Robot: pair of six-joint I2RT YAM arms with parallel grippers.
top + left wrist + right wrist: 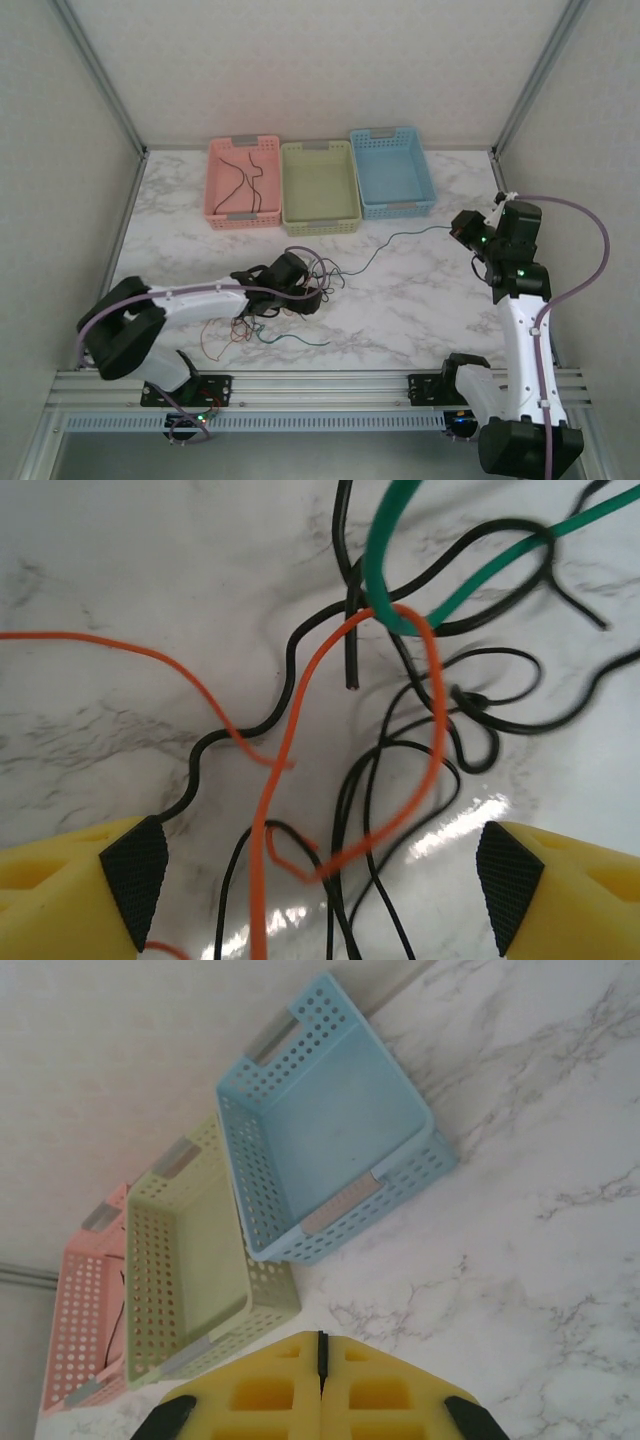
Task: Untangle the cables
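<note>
**Left pincer spread above the knot**

The cables (255, 322) lie tangled on the table (420, 310) by the left arm; two black wires sit in the pink basket (215, 195). The left gripper (320, 880) hovers over the knot, jaws wide, pinching nothing. The right gripper (322, 1360) is pressed together; a green strand (410, 235) runs toward it, but I cannot tell if it is gripped. The next move probably calls for closing on one strand alone, perhaps the orange (287, 735).

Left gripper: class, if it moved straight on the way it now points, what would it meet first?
Probably the orange cable loop lying between the fingers of the open left gripper, with black cables crossing it; the table lies just beneath. Which strand sits highest is unclear.
</note>
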